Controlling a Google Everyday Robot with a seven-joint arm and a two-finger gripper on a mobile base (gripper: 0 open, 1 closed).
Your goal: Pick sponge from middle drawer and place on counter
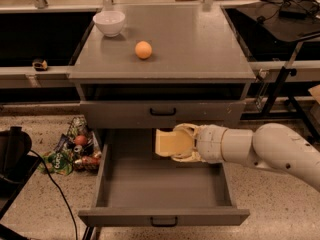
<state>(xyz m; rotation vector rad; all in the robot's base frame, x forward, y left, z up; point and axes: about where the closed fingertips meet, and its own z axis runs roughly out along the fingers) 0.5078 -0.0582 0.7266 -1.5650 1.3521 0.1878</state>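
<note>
The middle drawer [165, 191] is pulled wide open below the cabinet, a grey tray with a small black handle on its low front lip. My gripper [183, 143] reaches in from the right on a white arm and is shut on the pale-yellow sponge [168, 142]. It holds the sponge lifted above the drawer's back part, just under the closed upper drawer front. The counter [200, 39] is the flat grey top of the cabinet above.
A white bowl [109, 22] and an orange ball [143, 49] sit on the counter's left half. The upper drawer [162, 112] is closed. A pile of cans and wrappers [75, 146] lies on the floor left of the cabinet. A black object with a cable [15, 154] stands at far left.
</note>
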